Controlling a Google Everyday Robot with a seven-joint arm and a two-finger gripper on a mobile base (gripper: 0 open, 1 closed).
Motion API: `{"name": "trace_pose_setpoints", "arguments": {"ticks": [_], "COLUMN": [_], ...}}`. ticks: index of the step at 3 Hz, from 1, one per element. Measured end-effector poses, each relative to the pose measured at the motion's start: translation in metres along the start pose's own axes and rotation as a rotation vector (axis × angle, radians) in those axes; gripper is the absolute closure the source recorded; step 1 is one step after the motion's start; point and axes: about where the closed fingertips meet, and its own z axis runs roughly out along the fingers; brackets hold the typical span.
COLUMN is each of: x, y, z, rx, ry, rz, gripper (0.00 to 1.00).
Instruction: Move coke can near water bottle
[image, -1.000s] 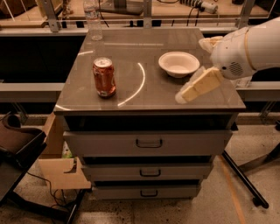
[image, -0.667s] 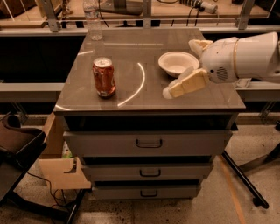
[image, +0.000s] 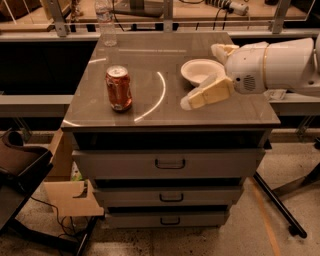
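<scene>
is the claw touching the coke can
Apart. The camera view shows the open claw at right by the white bowl, bare grey tabletop between it and the red-orange soda can.

The coke can (image: 119, 88) stands upright at the front left of the desk (image: 150, 55), well apart from the water bottle (image: 106, 22) at the far-left corner. The pincer (image: 200, 76), fingers spread, is by the white bowl (image: 194, 66).

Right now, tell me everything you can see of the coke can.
The coke can is small, red-orange with pale lettering and a silver top, seemingly metal. It stands upright on the front left of the grey cabinet top, touching nothing else. The water bottle stands behind it at the back edge. The gripper, open, is off to its right by the white bowl, well apart from it.
</scene>
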Motion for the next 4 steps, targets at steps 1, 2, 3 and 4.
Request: {"name": "trace_pose_setpoints", "arguments": {"ticks": [1,2,3,4], "x": [0.004,0.003,-0.002,-0.008], "y": [0.001,0.001,-0.001,-0.003], "z": [0.026,0.057,0.088,0.114], "rx": [-0.017,-0.034,-0.058,-0.084], "ry": [-0.043,-0.123,-0.194,-0.257], "rz": [0.024,0.035,0.028,0.016], "gripper": [0.0,0.0,0.0,0.0]}}
